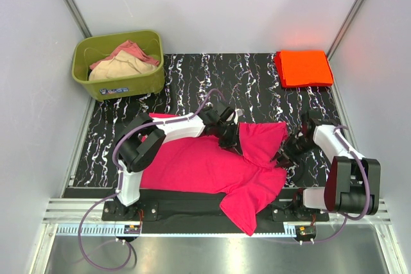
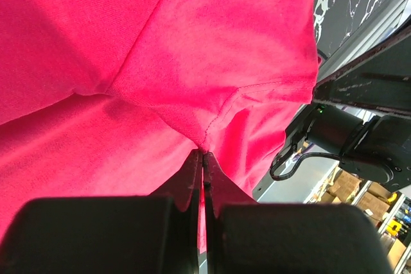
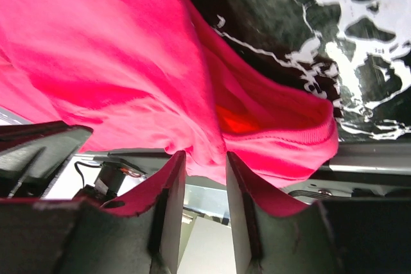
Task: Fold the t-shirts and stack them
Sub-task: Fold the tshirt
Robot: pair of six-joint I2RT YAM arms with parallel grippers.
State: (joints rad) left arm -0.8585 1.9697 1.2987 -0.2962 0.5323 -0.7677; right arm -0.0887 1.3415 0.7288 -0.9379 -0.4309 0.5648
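Well, on my bench (image 1: 257, 75) the pink shirt (image 1: 192, 168) lies spread in the lower middle of the frame. Its long way runs left to right, and one corner hangs over the near edge. The orange shirt (image 1: 303, 68) sits folded at the upper right. My left claw (image 1: 230, 136) is pinched tight on a pink fold near the shirt's middle. My right claw (image 1: 287, 151) has its jaws apart at the shirt's right edge, so it is nearer that side.

Pale grey walls (image 1: 225, 4), black white-veined tabletop (image 1: 257, 88), steel front ledge (image 1: 212, 251)
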